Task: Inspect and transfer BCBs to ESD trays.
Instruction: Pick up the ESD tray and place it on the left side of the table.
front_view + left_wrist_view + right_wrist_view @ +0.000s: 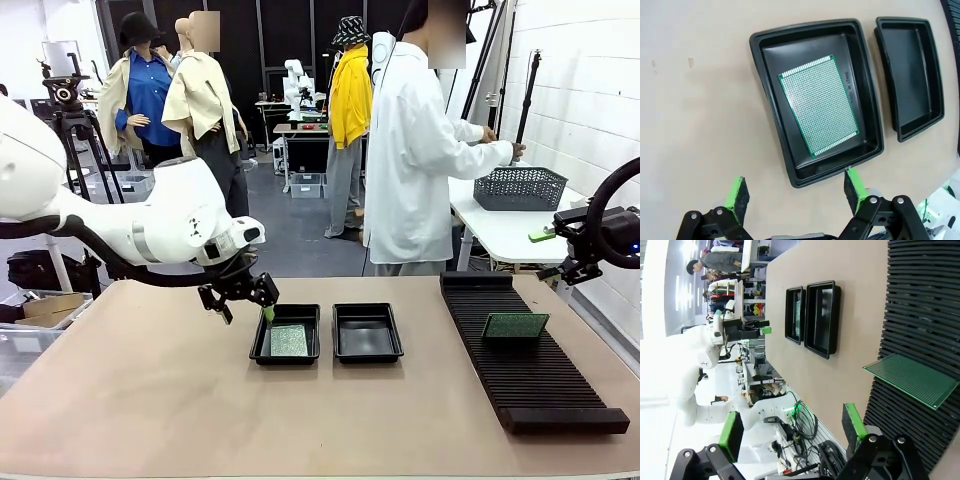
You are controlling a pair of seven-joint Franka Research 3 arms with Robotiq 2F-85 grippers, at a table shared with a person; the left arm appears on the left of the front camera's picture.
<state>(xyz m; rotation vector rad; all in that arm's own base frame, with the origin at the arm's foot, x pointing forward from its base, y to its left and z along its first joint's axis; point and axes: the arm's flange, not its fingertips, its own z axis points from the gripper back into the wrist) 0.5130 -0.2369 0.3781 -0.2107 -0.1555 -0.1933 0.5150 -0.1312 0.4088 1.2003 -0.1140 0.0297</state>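
Observation:
Two black ESD trays sit side by side mid-table. The left tray point(285, 352) point(771, 65) holds a green BCB point(289, 340) point(819, 104) lying flat on its floor. The right tray point(367, 351) point(912, 80) point(822, 317) has nothing in it. Another BCB point(515, 325) point(912, 379) stands tilted in the slotted rack. My left gripper point(243, 297) point(796, 195) hangs open just above the left tray's near-left corner, holding nothing. At the table's right edge my right gripper point(562, 250) point(792, 432) is raised and open, well clear of the rack.
A long black ribbed rack point(528, 355) point(925, 305) runs along the right side of the table. A person in a white coat point(415, 160) stands beyond the far edge, turned toward a side table with a grey basket point(519, 188).

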